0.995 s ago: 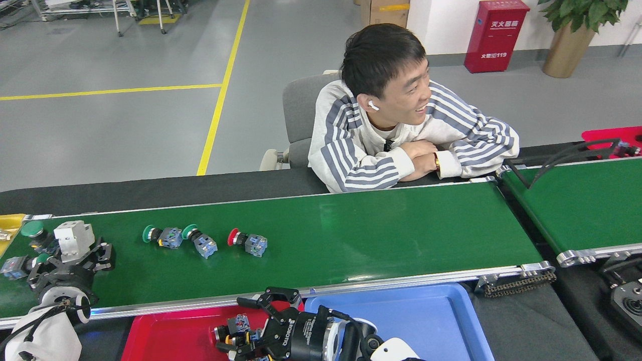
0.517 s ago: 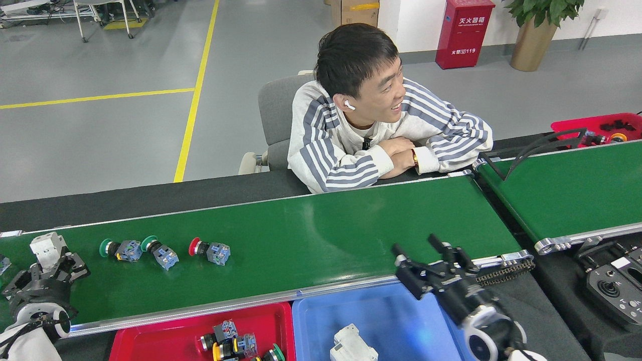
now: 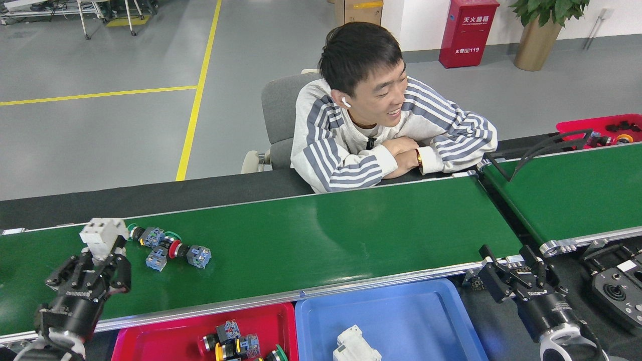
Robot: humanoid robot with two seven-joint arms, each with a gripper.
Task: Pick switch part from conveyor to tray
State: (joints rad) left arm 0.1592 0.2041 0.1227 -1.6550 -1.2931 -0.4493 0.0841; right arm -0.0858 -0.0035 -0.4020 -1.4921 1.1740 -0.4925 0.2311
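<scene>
Left gripper clamps white switch part above conveyor; right gripper spread wide, holding nothing.
"ROBOTIQ" lettering on both black grippers, red cabinet reads "119". Glossy green belt, aluminium rails. The part is a boxy white plastic block; three round-capped push-buttons cluster just beside it. Red tray holds more buttons, blue tray one white block.

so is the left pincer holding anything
Yes. The left pincer is shut on a white block, its fingers clamping the base above the conveyor.
</scene>
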